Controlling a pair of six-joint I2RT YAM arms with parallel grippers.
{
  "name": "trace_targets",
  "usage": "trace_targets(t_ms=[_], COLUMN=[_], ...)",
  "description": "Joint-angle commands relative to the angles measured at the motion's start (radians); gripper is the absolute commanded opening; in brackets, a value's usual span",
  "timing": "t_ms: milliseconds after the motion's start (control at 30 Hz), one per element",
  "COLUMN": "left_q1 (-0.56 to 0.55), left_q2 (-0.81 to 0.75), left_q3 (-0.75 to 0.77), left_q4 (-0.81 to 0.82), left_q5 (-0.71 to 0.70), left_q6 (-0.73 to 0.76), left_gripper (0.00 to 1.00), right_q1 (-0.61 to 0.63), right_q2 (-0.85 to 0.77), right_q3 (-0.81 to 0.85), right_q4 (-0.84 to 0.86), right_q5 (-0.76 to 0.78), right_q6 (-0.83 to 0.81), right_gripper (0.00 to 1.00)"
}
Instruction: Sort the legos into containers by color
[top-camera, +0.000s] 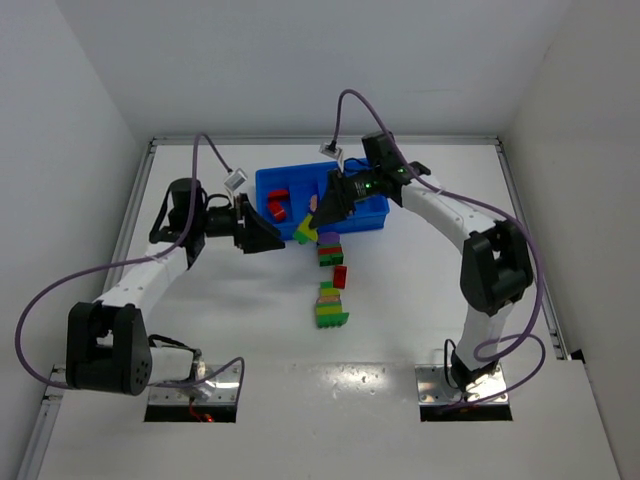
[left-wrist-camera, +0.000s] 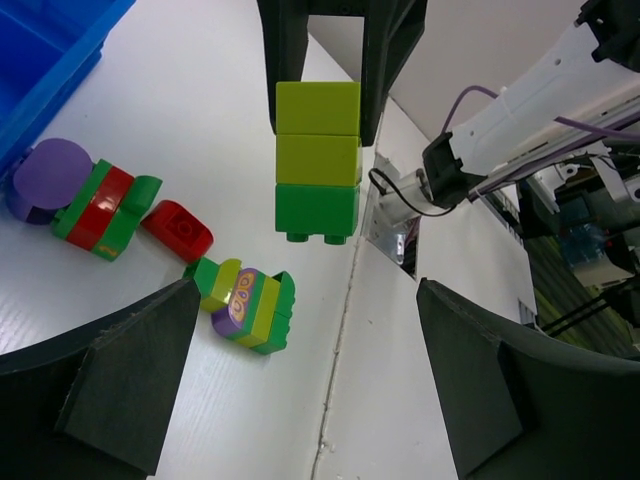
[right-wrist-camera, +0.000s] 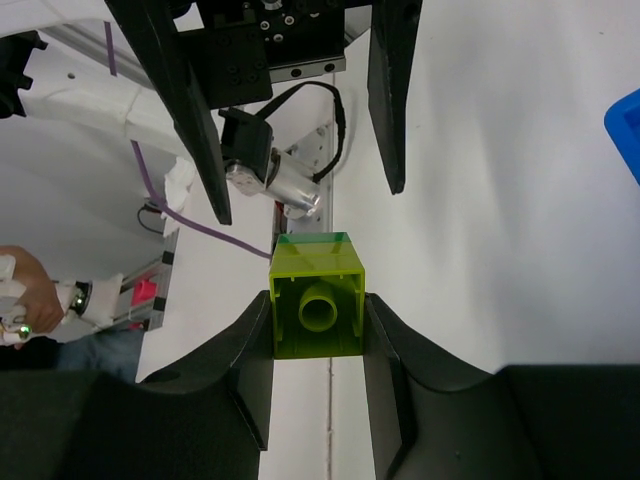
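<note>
The right gripper (right-wrist-camera: 315, 303) pinches the lego stack (left-wrist-camera: 317, 185) by its top yellow-green brick (left-wrist-camera: 317, 108) – the green end sticks out beyond the fingertips, toward the spread fingers of the left gripper (left-wrist-camera: 308, 288). An off-centre pull may twist it loose

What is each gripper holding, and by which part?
The right gripper pinches the lego stack by its yellow-green end brick; the left gripper holds nothing.

White table (top-camera: 420, 300), field notes. Blue tray (top-camera: 261, 200) sits just behind left gripper (top-camera: 278, 237). Below right gripper (top-camera: 312, 222), toward the arm bases, a loose row: mixed stack (top-camera: 330, 250), red brick (top-camera: 340, 277), second stack (top-camera: 329, 310).
</note>
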Motion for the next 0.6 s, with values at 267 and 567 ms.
trace_targets(t_ms=[267,567], left_q1=[-0.04,-0.06], left_q2=[0.052,0.07], left_q3=[0.077,0.086], left_q4=[0.014,0.014], left_q5=[0.052,0.07], left_q6=[0.028,0.037], left_gripper=[0.92,0.83], right_q1=[0.033,0.053], right_q2=[0.025,0.043], right_q3=[0.084,0.102], right_q4=[0.045,0.027], right_q5=[-0.043,-0.043], right_q6=[0.001,-0.008], right_gripper=[0.09,0.09])
